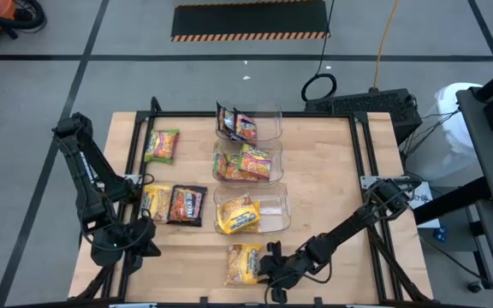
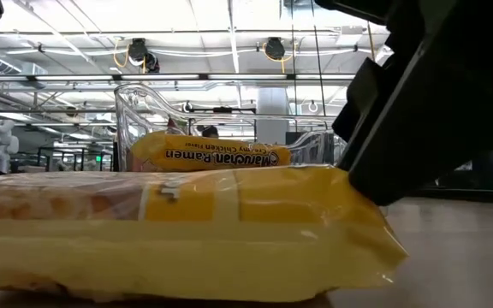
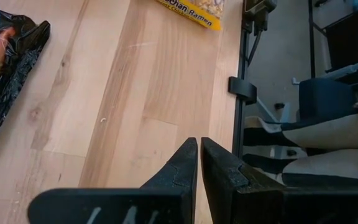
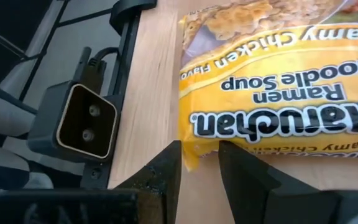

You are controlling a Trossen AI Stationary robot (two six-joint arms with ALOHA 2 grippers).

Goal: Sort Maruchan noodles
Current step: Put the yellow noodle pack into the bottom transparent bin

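A yellow Maruchan noodle packet (image 1: pixel 245 263) lies flat near the table's near edge; it also fills the low view as the packet (image 2: pixel 187 222). My right gripper (image 4: pixel 199 149) is low at this packet's right end, open, with one corner between its fingers. My left gripper (image 3: pixel 199 142) is shut on nothing above bare wood near the table's near left corner (image 1: pixel 142 244). Green-yellow (image 1: pixel 161 145), yellow (image 1: pixel 155 203) and dark (image 1: pixel 187 205) packets lie flat on the left half. My right gripper comes slanting down from the table's right, its open fingers on either side of the yellow packet's sealed corner (image 4: pixel 193 155). The packet lies flat on the table. Whether a finger (image 2: pixel 375 162) touches the packet's end, I cannot tell.
Three clear bins stand in a row down the table's middle: the far one (image 1: pixel 272 115) with dark packets, the middle one (image 1: pixel 274 175) with green-yellow ones, the near one (image 1: pixel 279 210) with a yellow packet (image 2: pixel 212 156). A black frame (image 1: pixel 362 171) edges the table. Bare wood lies on the right half.
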